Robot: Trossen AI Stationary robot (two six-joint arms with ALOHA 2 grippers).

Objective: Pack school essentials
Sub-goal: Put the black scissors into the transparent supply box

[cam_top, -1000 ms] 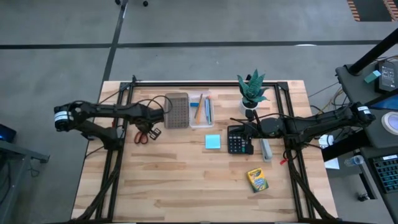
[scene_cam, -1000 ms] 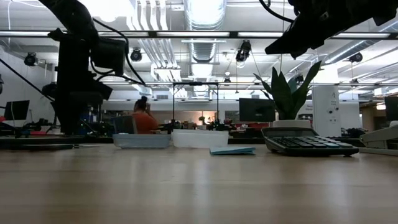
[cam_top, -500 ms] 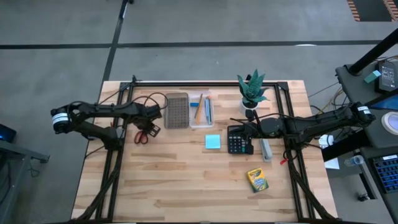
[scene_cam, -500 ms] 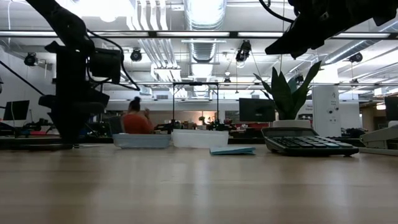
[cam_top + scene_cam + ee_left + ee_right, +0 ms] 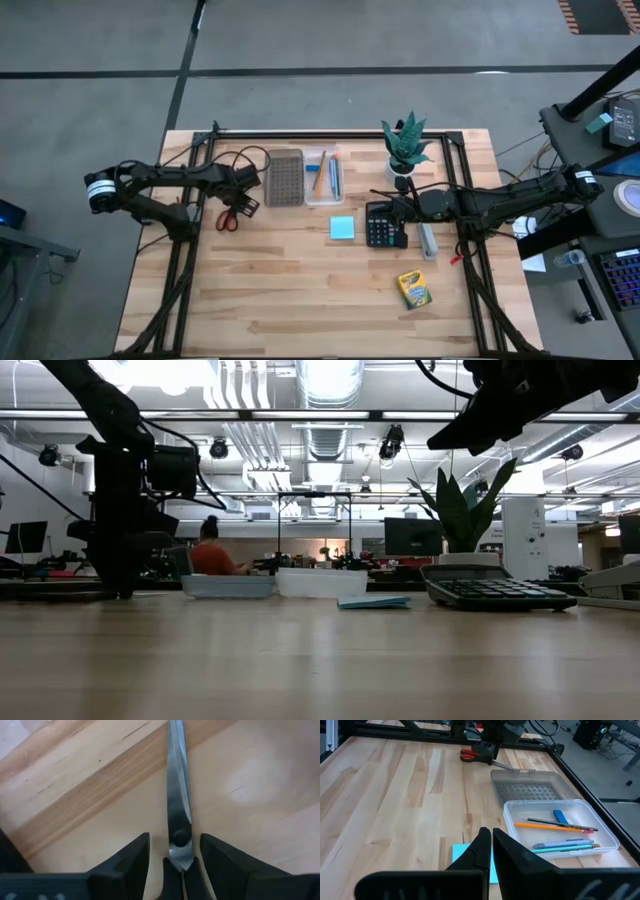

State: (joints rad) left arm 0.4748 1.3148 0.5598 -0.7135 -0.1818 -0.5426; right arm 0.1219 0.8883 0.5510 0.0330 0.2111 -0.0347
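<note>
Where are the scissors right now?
In the high view the red-handled scissors lie on the table's left side, just left of the grey lid, with the left tool open astride their blades.

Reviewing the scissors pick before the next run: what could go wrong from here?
1. The left gripper has its jaws open astride the scissors near the pivot; closing on thin flat metal could slip or skid them across the table.
2. The clear box already holds pencils and an eraser; long scissors may not fit flat.
3. The grey lid lies beside the scissors' path.
</note>
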